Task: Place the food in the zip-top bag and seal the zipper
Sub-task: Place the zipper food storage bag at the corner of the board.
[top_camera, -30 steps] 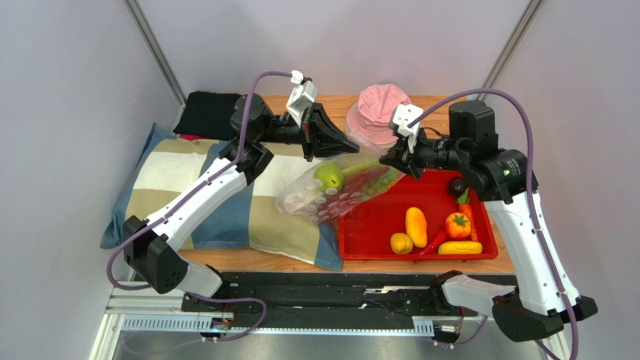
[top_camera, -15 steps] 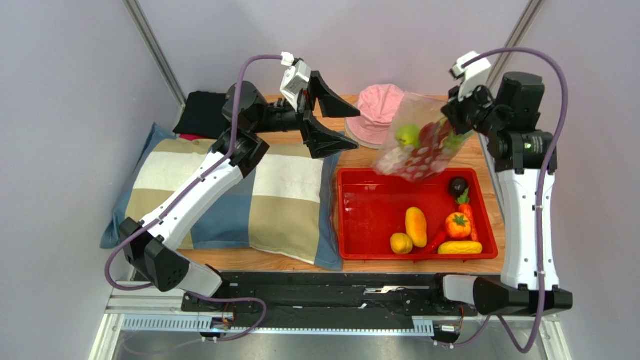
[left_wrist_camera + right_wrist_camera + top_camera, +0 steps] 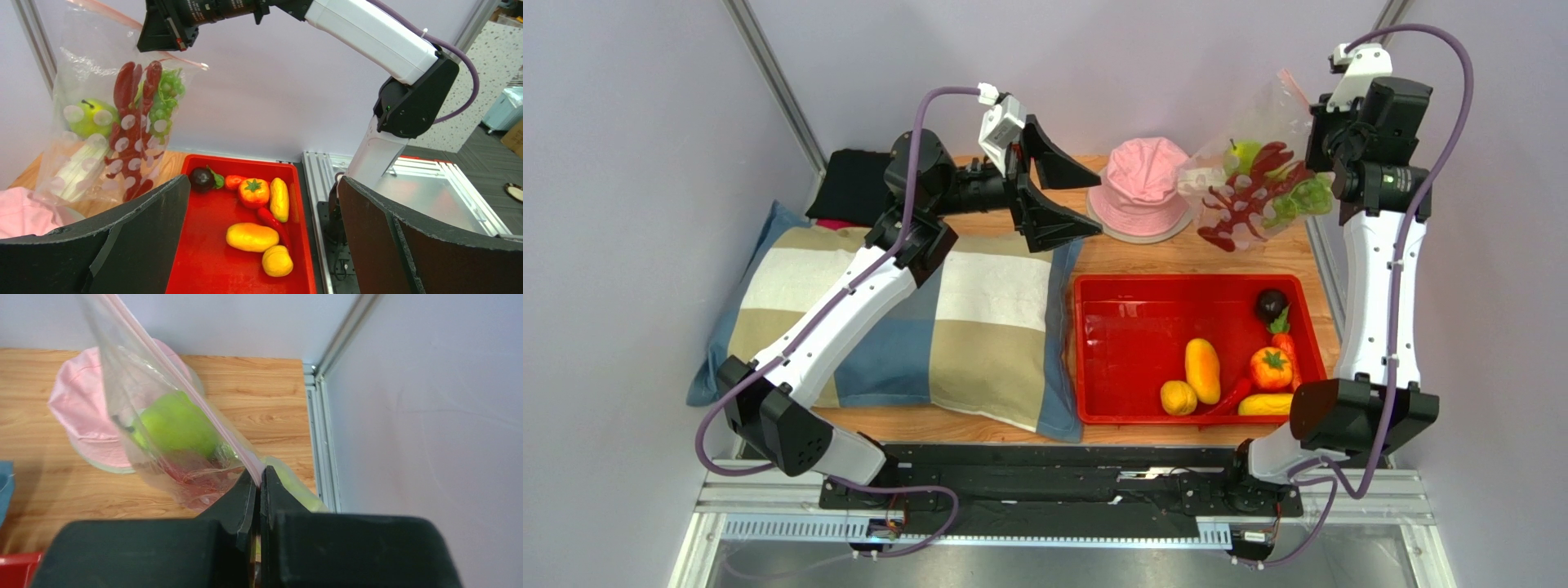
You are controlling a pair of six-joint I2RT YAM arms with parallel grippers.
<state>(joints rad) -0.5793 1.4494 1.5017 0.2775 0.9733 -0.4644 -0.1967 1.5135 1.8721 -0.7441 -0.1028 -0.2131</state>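
Right gripper [image 3: 258,491] pinched tight on the narrow zipper strip [image 3: 209,419], so the clear white-dotted plastic bag [image 3: 1253,184] dangles over the wooden table's [image 3: 1161,257] far right corner, plastic toy food [image 3: 132,116] sagging bottomward; left gripper [image 3: 1097,206] gapes wide, empty

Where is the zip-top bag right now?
In the top view the zip-top bag hangs at the far right, pinched by the right gripper, just right of the pink hat and beyond the red tray.
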